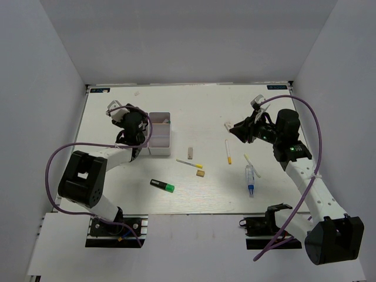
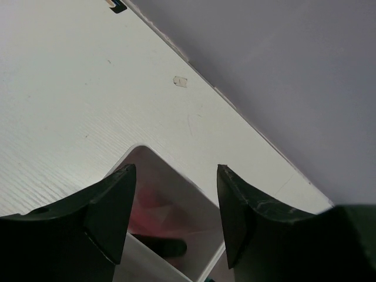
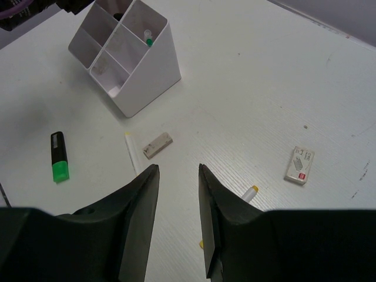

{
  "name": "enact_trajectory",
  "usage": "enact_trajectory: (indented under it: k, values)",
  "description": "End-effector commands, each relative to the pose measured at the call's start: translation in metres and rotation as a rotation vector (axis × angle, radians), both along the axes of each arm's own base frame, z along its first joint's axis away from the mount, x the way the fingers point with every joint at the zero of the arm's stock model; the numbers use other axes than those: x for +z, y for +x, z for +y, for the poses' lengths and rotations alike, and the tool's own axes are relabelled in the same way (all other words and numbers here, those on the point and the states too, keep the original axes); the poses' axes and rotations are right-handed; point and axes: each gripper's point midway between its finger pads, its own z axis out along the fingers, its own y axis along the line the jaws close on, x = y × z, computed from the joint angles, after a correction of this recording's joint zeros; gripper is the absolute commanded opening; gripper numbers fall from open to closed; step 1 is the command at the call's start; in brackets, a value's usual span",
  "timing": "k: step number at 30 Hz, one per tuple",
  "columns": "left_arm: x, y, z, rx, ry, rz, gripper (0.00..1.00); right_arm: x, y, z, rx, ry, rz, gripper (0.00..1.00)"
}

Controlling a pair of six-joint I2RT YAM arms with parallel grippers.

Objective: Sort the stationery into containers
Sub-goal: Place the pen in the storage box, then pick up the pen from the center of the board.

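Pen (image 3: pixel 147 39) upright in organizer box (image 3: pixel 150 70), plain only from right wrist.

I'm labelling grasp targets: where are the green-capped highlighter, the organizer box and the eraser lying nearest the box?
green-capped highlighter (image 3: pixel 57 150), right wrist view, black barrel.
organizer box (image 3: pixel 154 73), right wrist view, outer side wall.
eraser (image 3: pixel 157 145), right wrist view, top face.

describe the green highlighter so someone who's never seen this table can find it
Find the white four-compartment box on the left half of the table. Toward the near edge from it lies the highlighter, alone on its side. It is a stubby black body with a bright green cap, unlike the thin white pen and small beige erasers to its right.
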Motion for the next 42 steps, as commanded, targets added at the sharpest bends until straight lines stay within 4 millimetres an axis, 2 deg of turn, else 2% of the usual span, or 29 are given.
enact_trajectory:
  k: [1,6,7,8,10,11,13,14,15,17,18,19,20,21,22,23,24,25,26,28,29,30,31,32,33,34,36,37,42]
  values:
    - [0.027,-0.004,-0.008,-0.035,0.002,-0.059,0.68,0.009,-0.002,0.001,0.017,0.006,-0.052,0.4]
    - [0.062,-0.008,-0.014,-0.101,0.032,-0.083,0.7,0.011,-0.007,0.005,0.077,-0.011,-0.09,0.5]
    - [0.066,-0.009,-0.018,-0.133,0.051,-0.068,0.72,0.0,-0.015,0.008,0.117,-0.025,-0.04,0.57]
    - [0.077,-0.012,-0.029,-0.206,0.066,-0.071,0.73,0.006,-0.03,0.019,0.257,-0.028,-0.1,0.61]
    - [0.083,-0.018,-0.047,-0.332,0.092,-0.026,0.81,0.0,-0.041,0.029,0.343,-0.024,-0.026,0.69]
    - [0.095,-0.022,-0.049,-0.378,0.083,-0.037,0.83,-0.007,-0.042,0.034,0.398,-0.04,-0.028,0.69]
    - [0.102,-0.03,-0.073,-0.524,0.069,0.017,0.88,-0.011,-0.051,0.053,0.474,-0.079,-0.002,0.71]
    - [0.128,-0.032,-0.079,-0.564,0.072,-0.006,0.89,-0.026,-0.043,0.054,0.437,-0.131,0.027,0.75]
    - [0.114,-0.041,-0.083,-0.607,0.077,0.092,0.9,-0.029,-0.054,0.072,0.493,-0.15,0.022,0.77]
    - [0.121,-0.057,-0.091,-0.674,0.093,0.134,0.91,-0.052,-0.052,0.089,0.492,-0.226,0.05,0.78]
    - [0.116,-0.066,-0.087,-0.675,0.093,0.173,0.91,-0.058,-0.055,0.102,0.502,-0.266,0.05,0.78]
    - [0.133,-0.079,-0.081,-0.665,0.095,0.121,0.93,-0.07,-0.063,0.116,0.537,-0.295,0.072,0.78]
    - [0.118,-0.091,-0.074,-0.649,0.099,0.14,0.93,-0.076,-0.055,0.126,0.52,-0.331,0.071,0.78]
    - [0.123,-0.1,-0.07,-0.638,0.1,0.102,0.94,-0.081,-0.05,0.132,0.49,-0.362,0.078,0.78]
    - [0.13,-0.107,-0.06,-0.599,0.106,0.058,0.94,-0.095,-0.065,0.152,0.545,-0.394,0.096,0.78]
    - [0.133,-0.125,-0.049,-0.57,0.109,0.01,0.97,-0.096,-0.059,0.166,0.543,-0.406,0.089,0.78]
    - [0.136,-0.132,-0.036,-0.521,0.112,-0.011,0.99,-0.113,-0.053,0.172,0.498,-0.453,0.123,0.78]
    - [0.141,-0.139,-0.027,-0.485,0.114,-0.037,0.99,-0.116,-0.068,0.189,0.539,-0.472,0.114,0.78]
    - [0.143,-0.146,-0.021,-0.461,0.116,-0.05,0.99,-0.123,-0.061,0.203,0.531,-0.496,0.112,0.78]
    - [0.168,-0.166,-0.002,-0.39,0.113,-0.132,0.99,-0.126,-0.068,0.222,0.535,-0.518,0.105,0.78]
    - [0.163,-0.171,0.003,-0.37,0.113,-0.133,0.99,-0.127,-0.073,0.231,0.535,-0.535,0.093,0.76]
    - [0.166,-0.178,0.01,-0.342,0.112,-0.154,0.99,-0.146,-0.08,0.243,0.556,-0.566,0.117,0.75]
    - [0.176,-0.191,0.016,-0.326,0.104,-0.208,0.99,-0.145,-0.075,0.249,0.521,-0.579,0.108,0.75]
    - [0.173,-0.194,0.019,-0.315,0.102,-0.224,0.99,-0.159,-0.087,0.259,0.547,-0.608,0.119,0.75]
    - [0.179,-0.2,0.022,-0.304,0.098,-0.249,0.99,-0.159,-0.084,0.271,0.543,-0.616,0.115,0.75]
    - [0.181,-0.207,0.025,-0.302,0.094,-0.273,0.99,-0.172,-0.081,0.272,0.515,-0.652,0.128,0.75]
    - [0.183,-0.212,0.026,-0.301,0.092,-0.286,0.99,-0.167,-0.079,0.292,0.509,-0.65,0.111,0.74]
    - [0.183,-0.212,0.026,-0.301,0.092,-0.286,0.99,-0.179,-0.078,0.292,0.497,-0.687,0.131,0.74]
    - [0.184,-0.218,0.028,-0.3,0.09,-0.3,0.99,-0.192,-0.089,0.306,0.529,-0.758,0.15,0.72]
